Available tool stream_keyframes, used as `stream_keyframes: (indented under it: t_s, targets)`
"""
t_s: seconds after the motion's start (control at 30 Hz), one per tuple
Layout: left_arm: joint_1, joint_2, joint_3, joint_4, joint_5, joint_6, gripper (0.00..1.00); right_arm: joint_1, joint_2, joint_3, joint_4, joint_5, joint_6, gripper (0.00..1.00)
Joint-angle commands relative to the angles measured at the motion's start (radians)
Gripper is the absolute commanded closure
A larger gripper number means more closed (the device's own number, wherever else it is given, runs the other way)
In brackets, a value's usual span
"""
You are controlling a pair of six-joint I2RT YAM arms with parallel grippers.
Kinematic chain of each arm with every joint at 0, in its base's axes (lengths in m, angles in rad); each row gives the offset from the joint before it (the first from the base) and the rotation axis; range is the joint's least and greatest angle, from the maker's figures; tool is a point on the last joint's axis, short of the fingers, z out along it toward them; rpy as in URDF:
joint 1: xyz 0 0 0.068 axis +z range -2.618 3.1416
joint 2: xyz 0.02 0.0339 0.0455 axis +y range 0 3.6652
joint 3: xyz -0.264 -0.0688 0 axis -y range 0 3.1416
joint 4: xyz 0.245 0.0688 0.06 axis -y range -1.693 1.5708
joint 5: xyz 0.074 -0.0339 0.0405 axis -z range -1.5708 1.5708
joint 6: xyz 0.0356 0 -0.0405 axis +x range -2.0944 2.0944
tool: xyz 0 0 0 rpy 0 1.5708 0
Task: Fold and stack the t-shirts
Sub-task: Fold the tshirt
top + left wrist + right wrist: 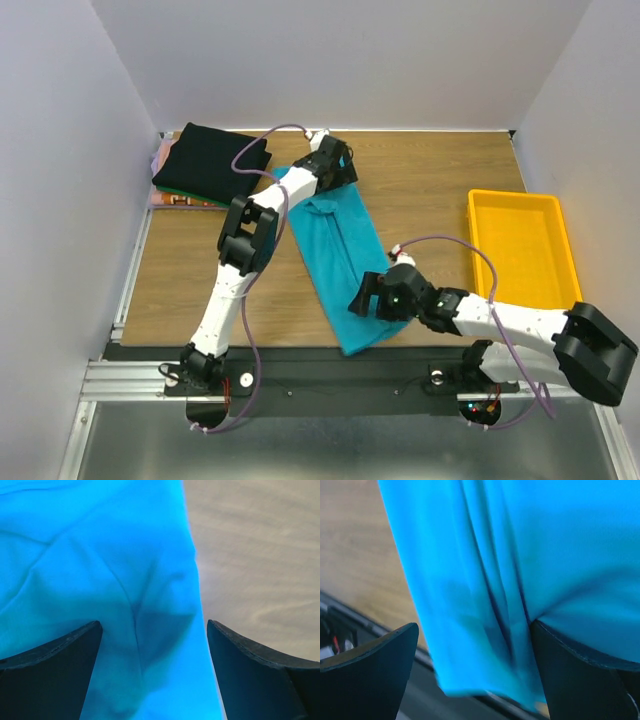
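Note:
The turquoise t-shirt (pixel 335 250) lies folded lengthwise as a long strip, running from the far middle of the table to its front edge. My left gripper (pixel 335 172) is over the strip's far end. In the left wrist view it (pixel 154 625) is open, with the shirt (pixel 100 555) between the fingers. My right gripper (pixel 368 300) is at the near end. In the right wrist view it (pixel 475 625) is open astride the shirt (pixel 545 540), and cloth lies beneath its right finger (pixel 580 680). The folded stack (pixel 210 162), black on top, sits at the far left.
A yellow plastic tray (pixel 475 240) stands at the right side of the table. Bare wood (pixel 190 280) lies left of the strip. The metal front rail (pixel 300 375) runs just below the shirt's near end. White walls close in the far side and both sides.

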Motion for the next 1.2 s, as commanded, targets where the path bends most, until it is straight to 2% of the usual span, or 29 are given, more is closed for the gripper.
stream_keyframes:
  t_s: [0.0, 0.03, 0.13, 0.27, 0.43, 0.47, 0.6, 0.8, 0.9, 0.97, 1.0, 1.03, 1.07, 1.1, 1.13, 1.17]
  targets:
    - [0.003, 0.164, 0.310, -0.157, 0.061, 0.017, 0.01, 0.179, 0.070, -0.023, -0.131, 0.022, 0.164, 0.00]
    - [0.003, 0.227, 0.358, -0.165, 0.072, 0.009, 0.02, 0.211, 0.082, -0.003, -0.129, 0.002, 0.143, 0.00]
    - [0.005, 0.270, 0.430, -0.146, 0.069, -0.026, 0.01, 0.341, 0.139, 0.104, -0.184, -0.007, 0.079, 0.00]
    - [0.007, 0.247, 0.355, -0.075, 0.083, -0.052, 0.01, 0.375, 0.145, 0.193, -0.249, 0.010, 0.042, 0.00]
    - [0.017, 0.253, 0.363, -0.055, 0.124, -0.044, 0.01, 0.402, 0.109, 0.236, -0.250, 0.020, 0.011, 0.00]
    - [0.017, 0.250, 0.364, -0.046, 0.168, -0.035, 0.01, 0.411, 0.101, 0.241, -0.250, 0.026, 0.010, 0.00]
    - [0.008, 0.192, 0.361, -0.039, 0.193, -0.002, 0.01, 0.412, 0.047, 0.267, -0.278, 0.078, -0.007, 0.00]
    - [-0.010, -0.021, 0.302, -0.091, 0.173, 0.075, 0.01, 0.412, -0.066, 0.267, -0.315, 0.221, 0.028, 0.00]
    - [-0.052, -0.193, 0.199, -0.160, 0.083, 0.100, 0.01, 0.411, -0.121, 0.243, -0.345, 0.334, 0.072, 0.00]
    - [-0.087, -0.361, 0.031, -0.164, 0.020, 0.112, 0.02, 0.411, -0.149, 0.238, -0.393, 0.399, 0.095, 0.00]
    - [-0.120, -0.426, -0.142, -0.144, 0.009, 0.108, 0.02, 0.411, -0.178, 0.229, -0.402, 0.428, 0.102, 0.00]
    - [-0.139, -0.561, -0.242, -0.081, 0.000, 0.091, 0.02, 0.409, -0.192, 0.220, -0.408, 0.437, 0.123, 0.00]
    - [-0.154, -0.633, -0.345, -0.040, -0.006, 0.042, 0.02, 0.409, -0.204, 0.210, -0.419, 0.448, 0.140, 0.00]
    - [-0.191, -0.702, -0.551, 0.000, -0.012, 0.007, 0.02, 0.409, -0.232, 0.200, -0.419, 0.450, 0.154, 0.00]
    - [-0.213, -0.830, -0.649, 0.075, -0.019, -0.024, 0.02, 0.406, -0.241, 0.183, -0.421, 0.460, 0.161, 0.00]
    - [-0.236, -0.890, -0.739, 0.100, -0.053, -0.059, 0.02, 0.406, -0.247, 0.178, -0.422, 0.457, 0.160, 0.00]
